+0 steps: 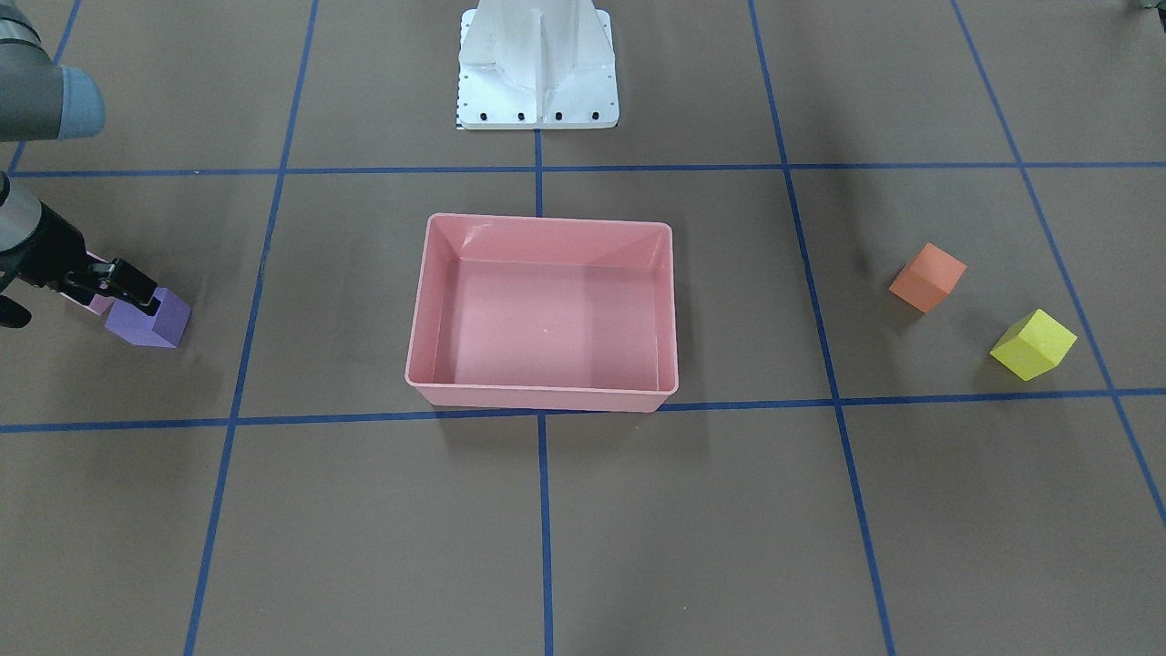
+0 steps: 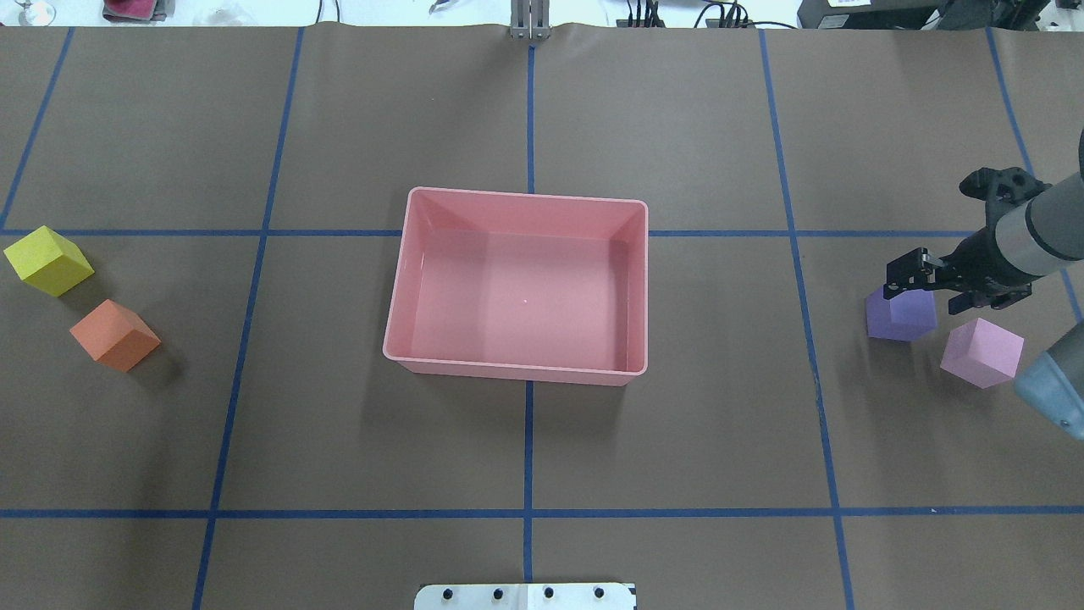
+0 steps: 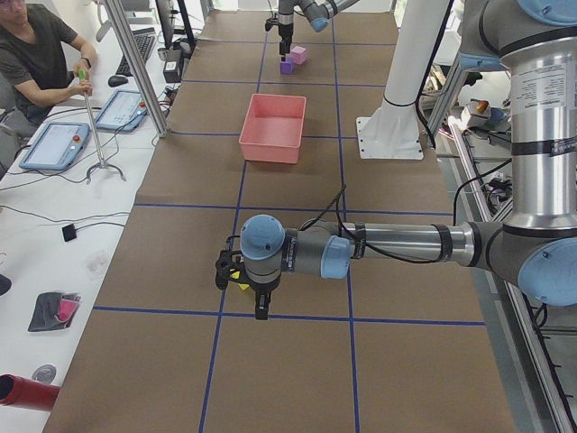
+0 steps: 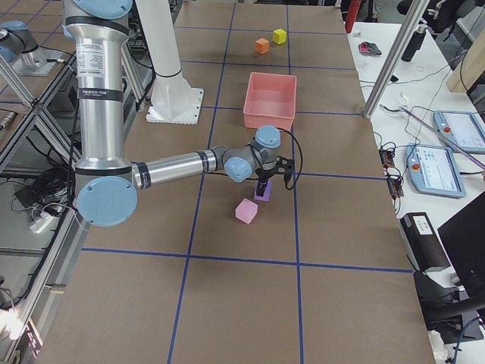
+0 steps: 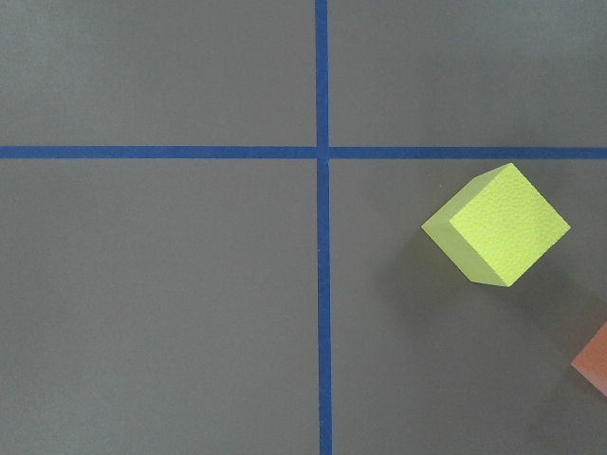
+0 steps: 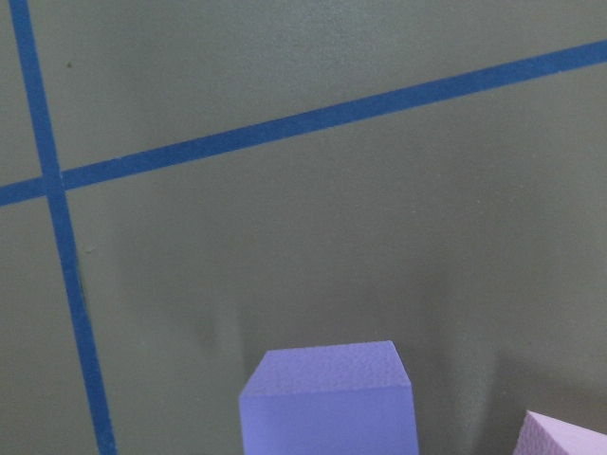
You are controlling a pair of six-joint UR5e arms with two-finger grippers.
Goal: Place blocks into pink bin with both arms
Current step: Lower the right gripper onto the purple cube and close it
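The pink bin [image 2: 517, 370] stands empty at the table's middle. My right gripper [image 2: 910, 284] is down at the top of the purple block [image 2: 900, 315], its jaws open on either side of it; the block rests on the table. The light pink block [image 2: 982, 352] lies just beside it. The orange block [image 2: 114, 335] and the yellow block [image 2: 48, 260] lie on the far left. My left gripper [image 3: 242, 275] shows only in the exterior left view, above the yellow block [image 5: 496, 225]; I cannot tell whether it is open or shut.
The white pedestal base [image 1: 537, 64] stands behind the bin. Blue tape lines [image 2: 529, 440] cross the brown table. An operator [image 3: 36, 54] sits at a side desk with tablets [image 3: 56, 144].
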